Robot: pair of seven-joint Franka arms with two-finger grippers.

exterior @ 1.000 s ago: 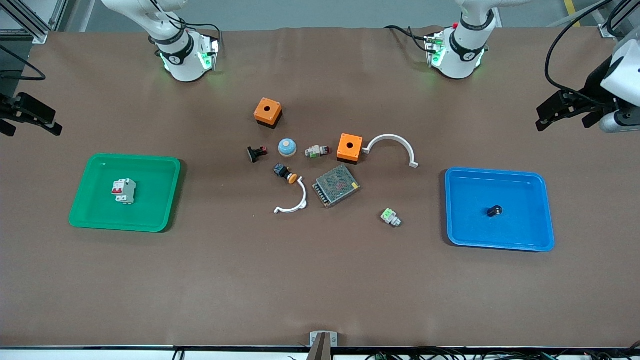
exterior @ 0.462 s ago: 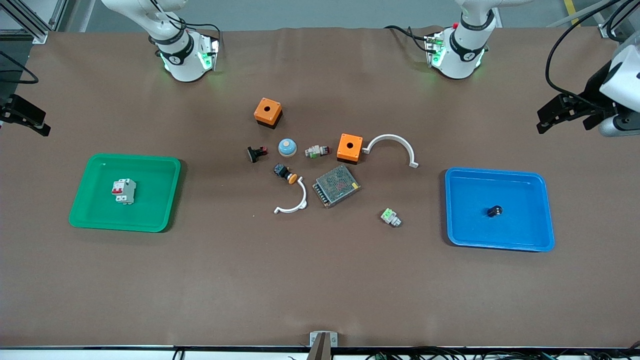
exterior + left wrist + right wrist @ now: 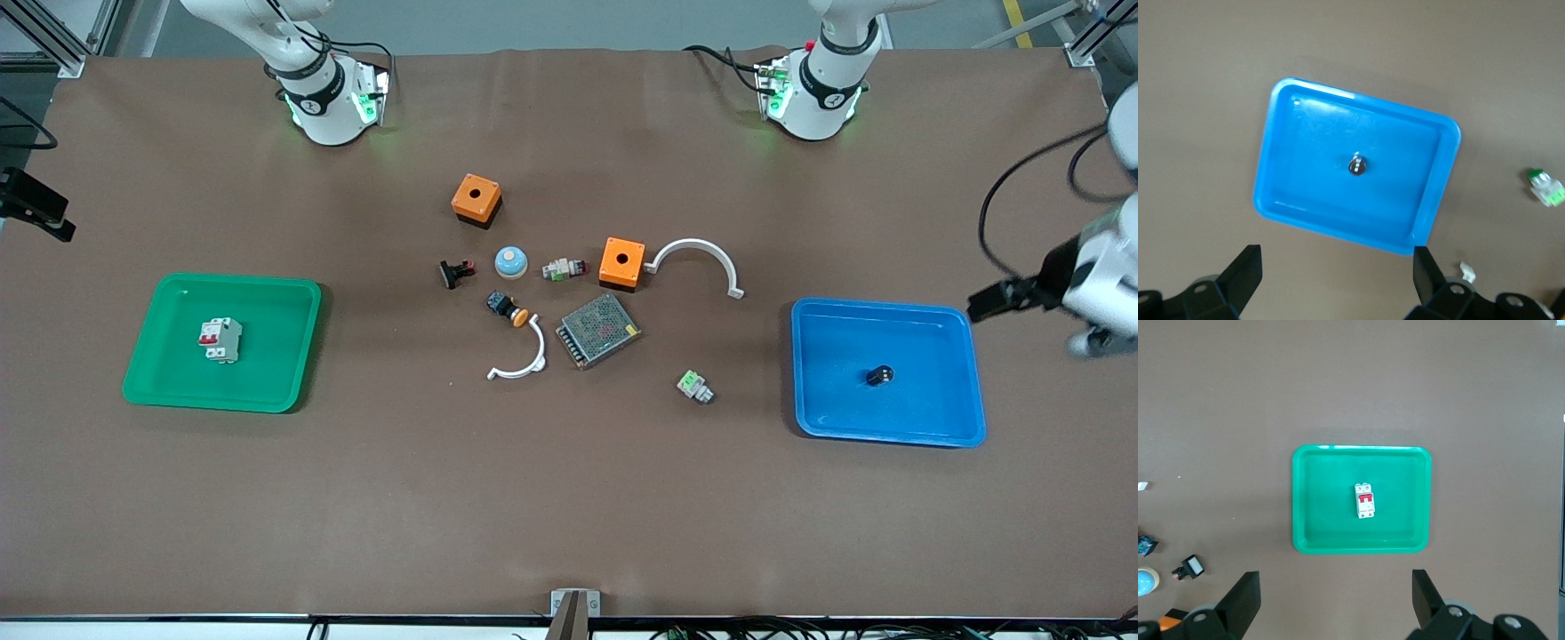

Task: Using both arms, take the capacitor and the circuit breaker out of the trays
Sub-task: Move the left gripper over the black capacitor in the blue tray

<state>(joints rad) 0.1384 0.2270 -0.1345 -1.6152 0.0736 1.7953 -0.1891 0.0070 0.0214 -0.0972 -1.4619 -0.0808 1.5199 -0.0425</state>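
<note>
Hovering open, left hand (image 3: 1337, 280) over the capacitor (image 3: 1356, 164), right hand (image 3: 1335, 600) over the circuit breaker (image 3: 1365, 501), both must descend next.

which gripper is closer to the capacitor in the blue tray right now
Left. The left gripper hangs open by the blue tray corner, near the capacitor. The right gripper is open too, at the right arm's end of the table past the green tray.

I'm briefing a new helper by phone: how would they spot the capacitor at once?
Find the blue tray at the left arm's end of the table. The capacitor is the only thing in it, near its middle: a tiny dark cylinder, smaller than every loose part on the brown table.
</note>
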